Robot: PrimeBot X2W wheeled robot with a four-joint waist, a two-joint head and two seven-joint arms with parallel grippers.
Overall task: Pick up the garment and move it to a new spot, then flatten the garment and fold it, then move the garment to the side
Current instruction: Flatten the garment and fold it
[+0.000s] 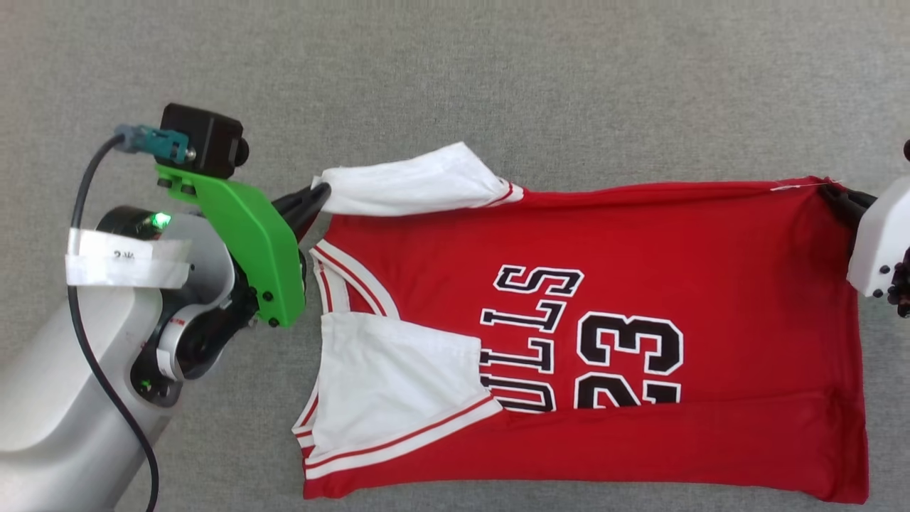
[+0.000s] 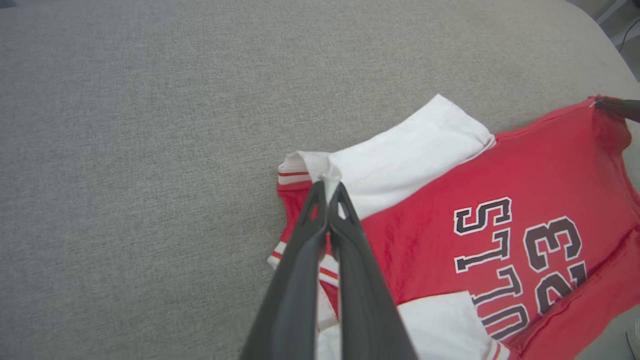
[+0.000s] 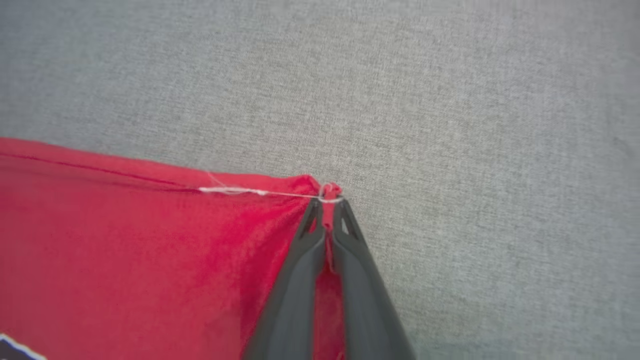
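Observation:
The garment, a red jersey with white sleeves and a black "23", lies spread on the grey cloth surface, collar to the left, hem to the right. My left gripper is shut on the far white sleeve's end, and its fingers pinch the white cloth. At the far hem corner my right gripper is shut on the red fabric, where a loose white thread runs along the edge. The near sleeve lies folded onto the chest.
Grey cloth surface stretches beyond the jersey on the far side and left. My left forearm with its green camera bracket stands beside the collar. The surface's rounded edge shows at the upper right of the left wrist view.

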